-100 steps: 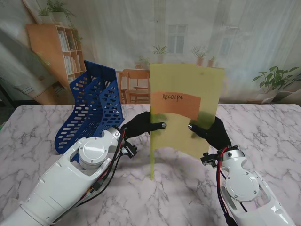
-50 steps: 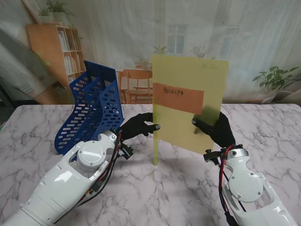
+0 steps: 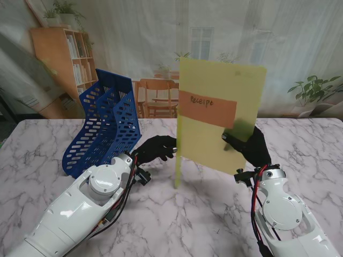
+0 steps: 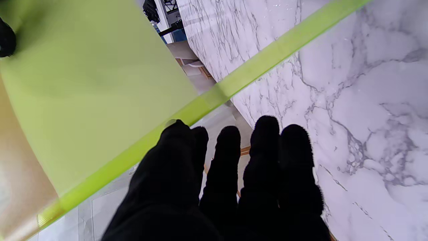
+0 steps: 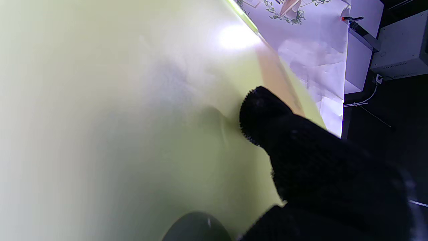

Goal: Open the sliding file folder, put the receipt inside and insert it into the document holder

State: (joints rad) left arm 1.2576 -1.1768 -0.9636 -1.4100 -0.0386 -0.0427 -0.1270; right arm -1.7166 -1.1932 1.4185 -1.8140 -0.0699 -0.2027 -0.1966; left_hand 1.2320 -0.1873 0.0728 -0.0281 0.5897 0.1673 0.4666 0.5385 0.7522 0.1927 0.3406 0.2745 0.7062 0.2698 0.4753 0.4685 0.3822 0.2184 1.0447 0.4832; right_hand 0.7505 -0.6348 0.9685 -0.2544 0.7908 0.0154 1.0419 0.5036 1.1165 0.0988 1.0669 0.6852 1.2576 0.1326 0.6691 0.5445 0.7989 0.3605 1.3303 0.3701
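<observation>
1. The robot's right hand (image 3: 251,148), in a black knitted glove, pinches a yellow-green folder (image 3: 220,115) upright above the table (image 3: 48,150). The thumb presses the folder's near face and the other fingers show as a dark shadow through the sheet behind it.
2. The folder is a thin, flat, translucent plastic rectangle, tilted slightly. Its stiffer, darker green sliding spine (image 3: 178,160) runs down the edge farthest from the right hand and hangs just clear of the table.
3. An orange paper receipt (image 3: 207,108) with handwriting sits inside the folder, just beyond the right thumb, so the loading step looks done.
4. The left hand (image 3: 155,148), also gloved in black, holds nothing. Its fingers are extended and close together, their tips just beside the spine; whether they touch it cannot be told from the wrist view (image 4: 230,174).
5. The folder appears to be held upright so it can go edge-first into the holder, with the left hand placed to steady or guide the spine.
6. The blue plastic holder (image 3: 104,120), with perforated walls and curved slots, stands beyond the left hand, on the side away from the folder and well apart from it.
7. The table is smooth white marble with grey veins.
</observation>
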